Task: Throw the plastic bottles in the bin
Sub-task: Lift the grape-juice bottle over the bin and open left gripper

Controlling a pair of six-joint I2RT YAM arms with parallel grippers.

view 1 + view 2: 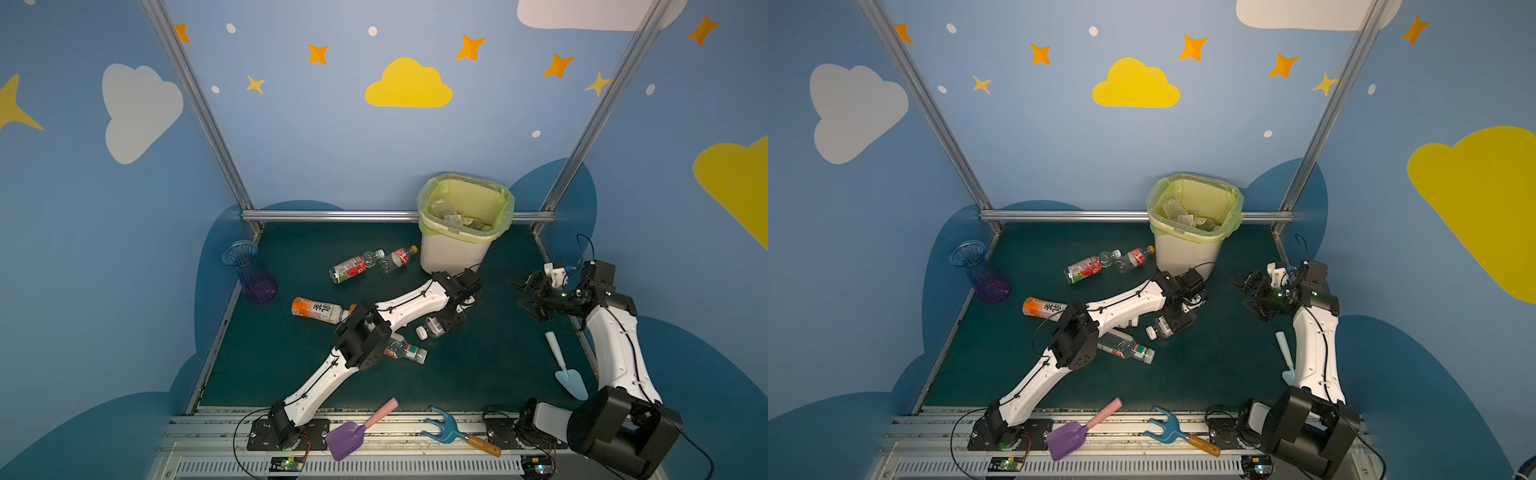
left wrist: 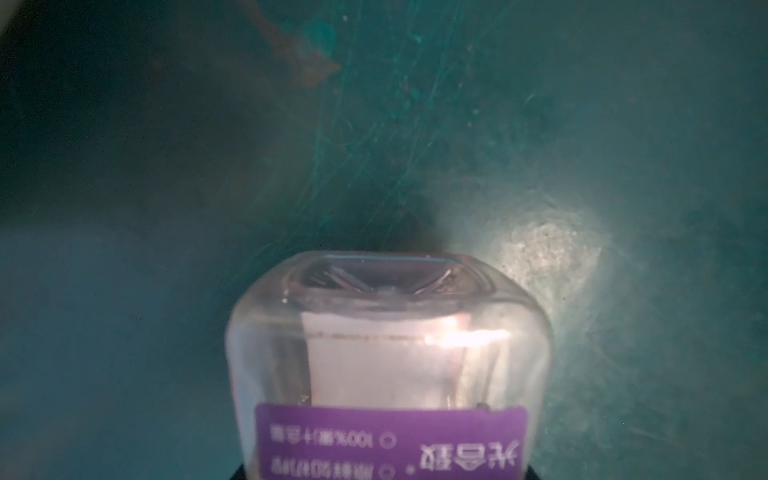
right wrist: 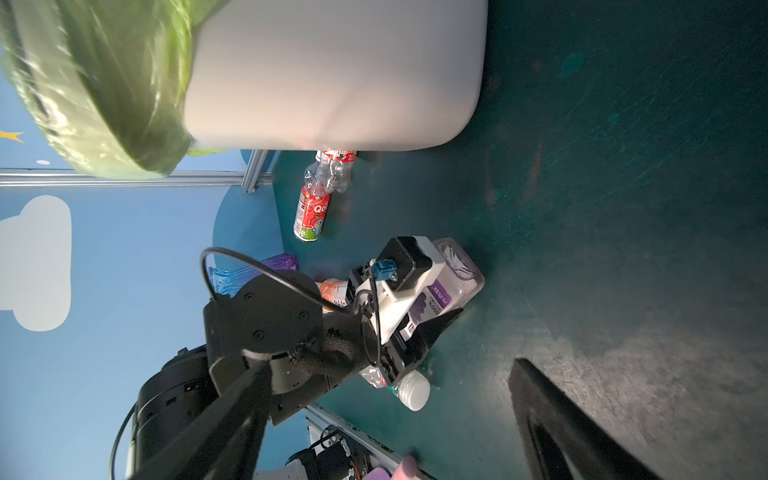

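Observation:
My left gripper (image 1: 451, 321) reaches down to the green mat just in front of the bin (image 1: 451, 253). It is shut on a clear bottle with a purple label (image 2: 390, 353) and a white cap (image 1: 422, 332), which lies on the mat. In the right wrist view its black fingers (image 3: 436, 326) flank that purple-labelled bottle (image 3: 453, 282). My right gripper (image 1: 524, 297) hangs open and empty to the right of the bin. Loose on the mat are two red-labelled bottles (image 1: 349, 269) (image 1: 398, 258), an orange-labelled bottle (image 1: 316, 309) and a clear bottle (image 1: 405, 351) beneath my left forearm. Several bottles lie inside the bin.
A blue-purple vase (image 1: 249, 270) stands at the mat's left edge. A pale blue trowel (image 1: 565, 368) lies beside my right arm. A purple shovel (image 1: 353, 430) and a blue fork (image 1: 444, 428) rest on the front metal rail.

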